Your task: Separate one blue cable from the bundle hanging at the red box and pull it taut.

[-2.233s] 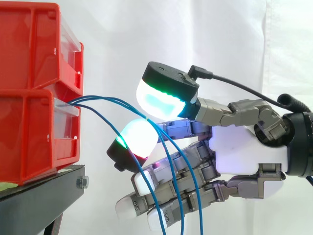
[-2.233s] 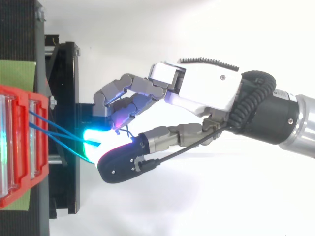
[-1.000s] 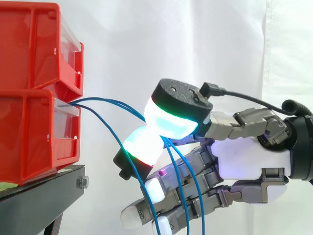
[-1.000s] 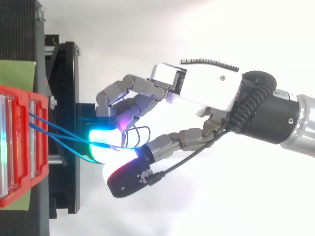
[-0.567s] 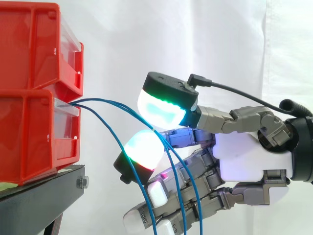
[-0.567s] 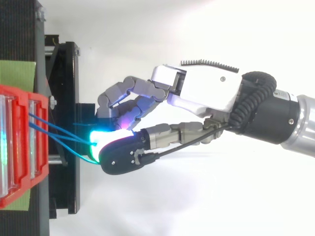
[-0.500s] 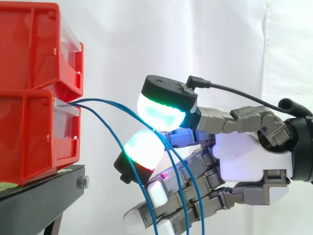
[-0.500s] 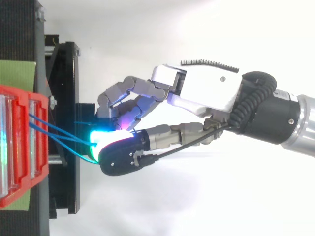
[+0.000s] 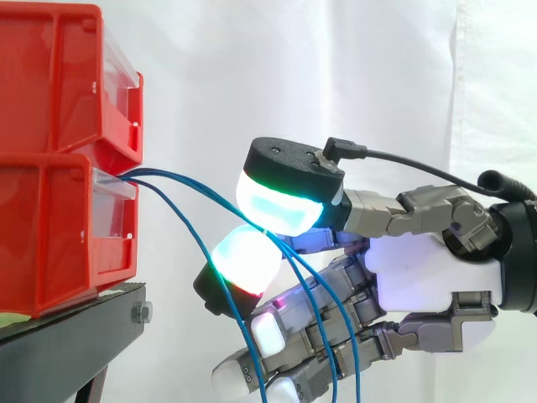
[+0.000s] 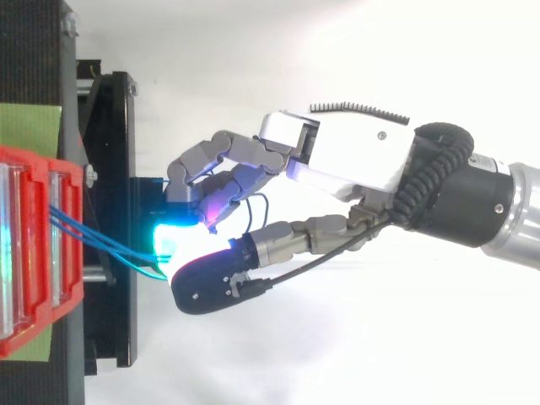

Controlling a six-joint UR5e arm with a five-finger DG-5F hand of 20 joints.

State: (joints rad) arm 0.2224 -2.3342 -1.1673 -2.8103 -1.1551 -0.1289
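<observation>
Blue cables come out of the lower red box & hang down past the hand. Two glowing fingers pinch the blue cables between them, near the box. The rest curl in below.

a white curtain with soft folds hangs behind, brightly lit; a black stand is at the left.

Glossy red plastic bins, matt black stand, white cloth curtain
</observation>
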